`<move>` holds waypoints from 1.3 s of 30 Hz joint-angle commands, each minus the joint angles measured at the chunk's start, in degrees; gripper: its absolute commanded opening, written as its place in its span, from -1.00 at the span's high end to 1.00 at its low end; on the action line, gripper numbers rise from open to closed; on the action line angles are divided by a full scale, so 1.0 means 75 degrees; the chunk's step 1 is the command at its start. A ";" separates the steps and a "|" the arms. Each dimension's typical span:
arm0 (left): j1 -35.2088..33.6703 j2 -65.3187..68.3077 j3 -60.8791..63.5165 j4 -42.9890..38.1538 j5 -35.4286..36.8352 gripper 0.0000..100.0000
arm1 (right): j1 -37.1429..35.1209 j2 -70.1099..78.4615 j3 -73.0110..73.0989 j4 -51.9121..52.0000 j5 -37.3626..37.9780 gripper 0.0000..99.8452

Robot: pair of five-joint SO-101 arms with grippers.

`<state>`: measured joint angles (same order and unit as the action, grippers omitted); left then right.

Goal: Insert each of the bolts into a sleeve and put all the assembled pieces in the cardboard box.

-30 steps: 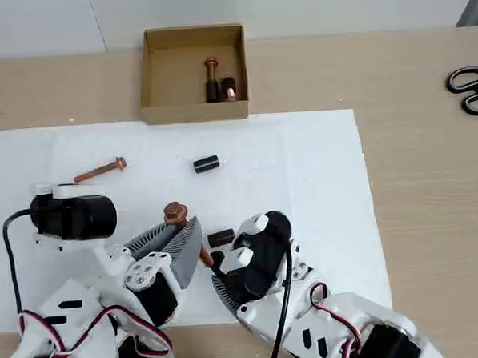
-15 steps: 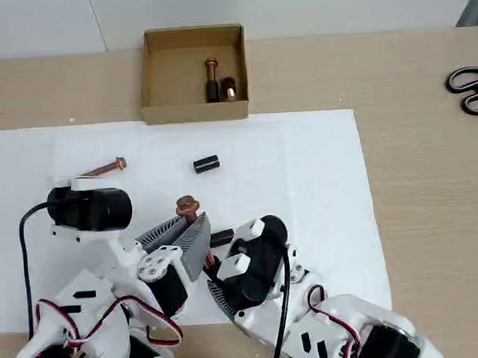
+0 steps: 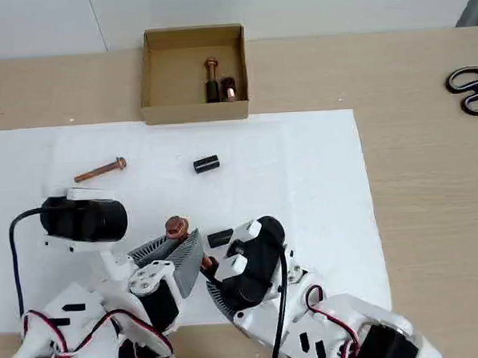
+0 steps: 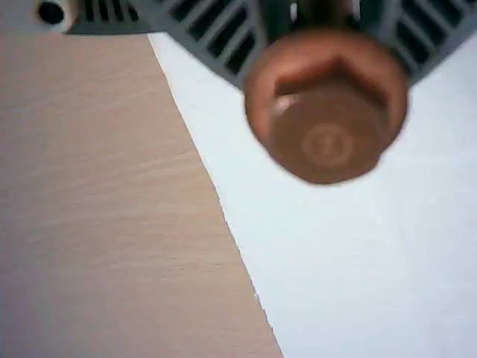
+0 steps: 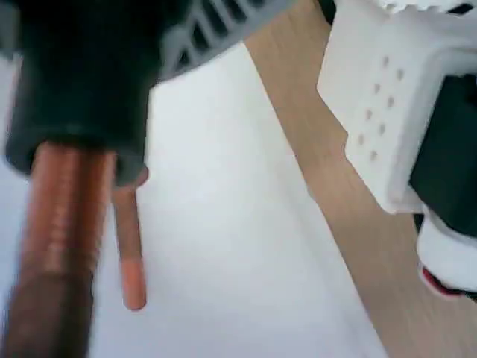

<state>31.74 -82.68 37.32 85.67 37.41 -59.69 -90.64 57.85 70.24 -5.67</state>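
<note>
— Where is the left gripper [image 3: 178, 238]?
— Low over the white paper [image 3: 318, 167], pinching the bolt [image 3: 176, 227] just under its head.
— And the right gripper [image 3: 218, 262]?
— Just beside it, and as far as I can judge clamped on the black sleeve [image 5: 82, 82]. Threaded shank shows between that sleeve and the left gripper (so the bolt looks at most just started in it).
— Which way does the bolt lie?
— Head up on the left gripper's side, shank slanting down toward the right gripper. Any push, I'd say, runs along that line.
— The cardboard box [image 3: 195, 113]?
— Well apart, across the paper from both grippers, with two assembled pieces [image 3: 218, 84] inside. Both grippers look about equally near it.
</note>
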 commanded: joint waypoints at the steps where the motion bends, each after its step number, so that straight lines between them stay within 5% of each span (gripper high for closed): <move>1: 0.0164 0.0035 -0.0041 0.0105 0.0023 0.99 | -0.0029 -0.0053 -0.0082 -0.0463 0.0070 1.00; 7: 0.0903 -0.0012 0.0463 0.0082 0.0035 0.99 | -0.0029 -0.0053 -0.0082 -0.0463 0.0070 1.00; 27: 0.0903 -0.0012 0.1330 0.0047 -0.0598 0.98 | 0.0557 -0.0123 -0.0246 -0.0463 0.0270 1.00; 34: 0.0879 0.0023 0.1330 0.0152 -0.0598 0.62 | 0.0557 -0.0100 -0.0246 -0.0463 0.0270 1.00; 39: 0.0879 0.0023 0.1307 0.0164 -0.0598 0.60 | 0.0557 -0.0088 -0.0246 -0.0463 0.0270 1.00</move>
<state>38.07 -82.68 47.43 86.81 33.36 -55.91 -90.81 57.93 68.57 -4.09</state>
